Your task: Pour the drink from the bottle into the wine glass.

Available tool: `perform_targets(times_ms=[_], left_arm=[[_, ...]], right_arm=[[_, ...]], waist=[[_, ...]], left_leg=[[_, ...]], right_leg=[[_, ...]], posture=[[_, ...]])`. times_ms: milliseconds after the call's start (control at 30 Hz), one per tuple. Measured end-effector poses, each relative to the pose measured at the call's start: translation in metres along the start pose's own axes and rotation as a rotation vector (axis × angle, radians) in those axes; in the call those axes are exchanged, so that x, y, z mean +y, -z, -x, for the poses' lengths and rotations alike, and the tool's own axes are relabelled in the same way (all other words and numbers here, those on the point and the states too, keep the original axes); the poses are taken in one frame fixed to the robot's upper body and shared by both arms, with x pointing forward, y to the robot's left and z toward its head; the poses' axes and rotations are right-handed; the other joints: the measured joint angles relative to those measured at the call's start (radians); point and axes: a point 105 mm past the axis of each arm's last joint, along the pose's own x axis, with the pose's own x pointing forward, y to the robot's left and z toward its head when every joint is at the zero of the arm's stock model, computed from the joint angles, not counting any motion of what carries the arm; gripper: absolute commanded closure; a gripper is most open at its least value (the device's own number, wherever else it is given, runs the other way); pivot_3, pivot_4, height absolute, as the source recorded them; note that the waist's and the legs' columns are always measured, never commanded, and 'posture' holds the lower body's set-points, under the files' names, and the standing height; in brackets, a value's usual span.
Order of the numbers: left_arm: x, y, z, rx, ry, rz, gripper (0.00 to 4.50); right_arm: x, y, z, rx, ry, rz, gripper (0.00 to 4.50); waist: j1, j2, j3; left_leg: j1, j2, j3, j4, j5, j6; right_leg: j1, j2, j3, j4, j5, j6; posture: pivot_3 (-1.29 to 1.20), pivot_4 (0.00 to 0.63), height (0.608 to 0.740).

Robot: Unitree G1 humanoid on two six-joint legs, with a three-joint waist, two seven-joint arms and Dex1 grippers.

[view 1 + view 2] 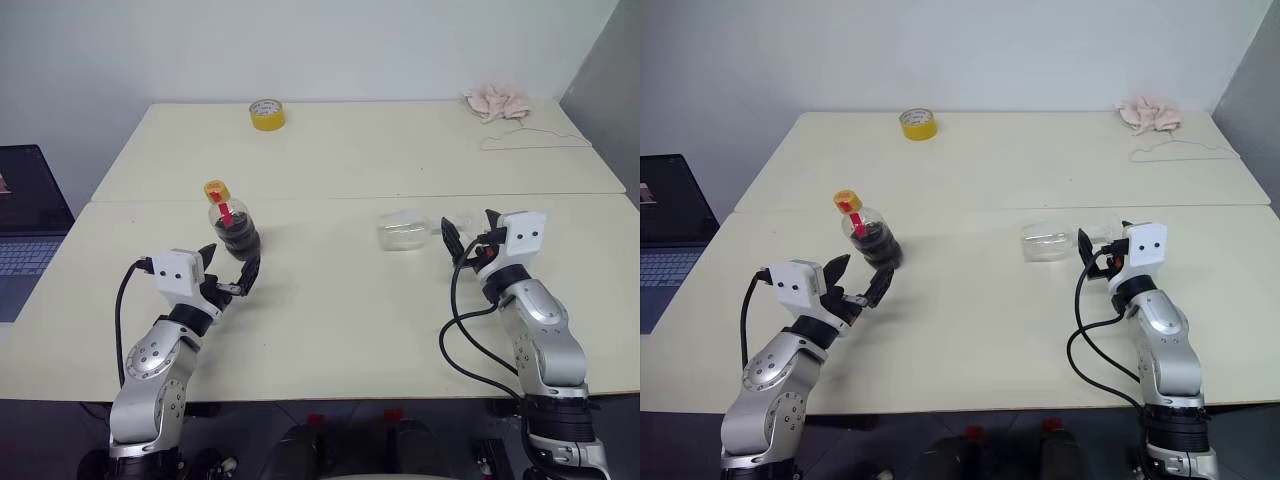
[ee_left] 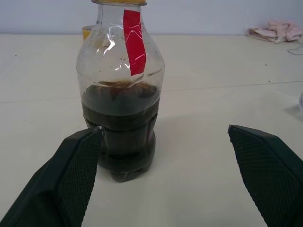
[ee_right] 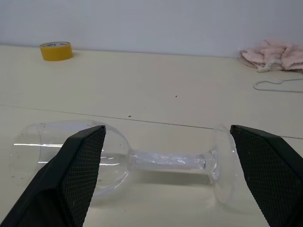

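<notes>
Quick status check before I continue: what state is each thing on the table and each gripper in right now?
bottle: upright, yellow cap on, roughly half full.
drink: dark, all inside the bottle.
wine glass: lying on its side, empty.
left gripper: open, just short of the bottle, holding nothing.
right gripper: open, at the glass's stem, not gripping it.
tape roll: lying flat at the far edge.
pink cloth: crumpled, far corner.

Bottle upright, drink half-full, just ahead of open jaws.

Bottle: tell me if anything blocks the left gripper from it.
Nothing visible does. The bottle stands upright just ahead of the open left gripper, with only bare table between them.
</notes>
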Motion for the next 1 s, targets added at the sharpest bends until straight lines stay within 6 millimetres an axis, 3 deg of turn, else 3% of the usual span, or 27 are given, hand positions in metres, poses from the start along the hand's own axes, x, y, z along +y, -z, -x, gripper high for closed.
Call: perform_targets(times_ms=[400,767,1000], left_arm=[[0.002,-0.002,0.001,-0.01,-0.006,0.004,0.02],[0.014,-0.003,0.01,-0.011,-0.038,0.006,0.02],[0.019,-0.016,-0.003,-0.046,-0.034,-0.015,0.02]], right_arm=[[0.003,0.0,0.0,0.001,-0.03,0.021,0.0],[0.06,-0.003,0.004,-0.004,-0.392,0.104,0.0],[0.093,-0.007,0.013,0.01,-0.64,0.176,0.0]], waist=[[0.0,0.0,0.0],[0.0,0.0,0.0],[0.001,0.0,0.0]], left_leg=[[0.0,0.0,0.0,0.0,0.0,0.0],[0.0,0.0,0.0,0.0,0.0,0.0],[0.0,0.0,-0.001,0.0,0.0,0.0]], right_leg=[[0.0,0.0,0.0,0.0,0.0,0.0],[0.0,0.0,0.0,-0.001,0.0,0.0],[0.0,0.0,-0.001,-0.001,0.0,0.0]], posture=[[0.0,0.15,0.74],[0.0,0.15,0.74],[0.0,0.15,0.74]])
